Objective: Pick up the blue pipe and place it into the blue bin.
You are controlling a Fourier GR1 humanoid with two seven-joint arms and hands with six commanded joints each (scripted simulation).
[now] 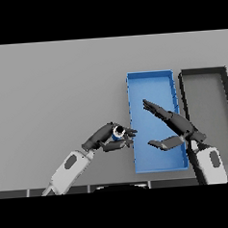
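Observation:
The blue pipe (pixel 118 132) is small, with a dark opening and pale rim showing between the fingers of my left hand (pixel 106 137), which is curled round it just left of the blue bin (pixel 150 79). The pipe sits beside the bin's left wall, near its lower half. My right hand (pixel 177 126) hovers over the bin's right side with straight fingers pointing up-left and the thumb spread, holding nothing.
A dark grey bin (pixel 202 72) stands right of the blue bin, close to my right forearm. The grey table (pixel 56 86) stretches to the left and to the far side.

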